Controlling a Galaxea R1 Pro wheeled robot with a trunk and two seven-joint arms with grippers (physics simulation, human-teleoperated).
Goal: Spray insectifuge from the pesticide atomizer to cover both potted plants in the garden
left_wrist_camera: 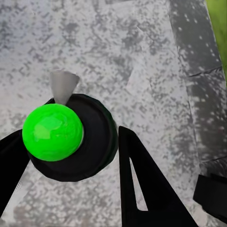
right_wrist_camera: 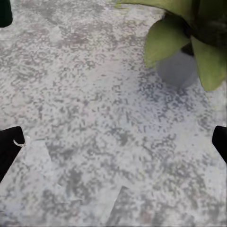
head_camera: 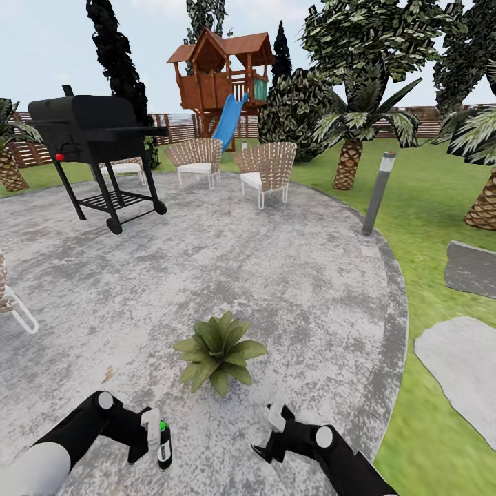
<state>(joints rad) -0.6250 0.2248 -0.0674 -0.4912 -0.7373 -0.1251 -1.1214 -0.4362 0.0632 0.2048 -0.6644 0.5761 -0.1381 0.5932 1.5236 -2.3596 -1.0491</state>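
With the left gripper (head_camera: 153, 432) pinching the pesticide atomizer (head_camera: 164, 446) low over the paving (head_camera: 275, 275) and the right gripper (head_camera: 274, 413) spread and empty, spraying seems in hand: next, aim at the potted plant (head_camera: 219, 350) just ahead.

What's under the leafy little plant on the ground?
Under the potted plant the right wrist view shows a small grey pot standing on the mottled grey paving. Leaves hide the pot's top and soil.
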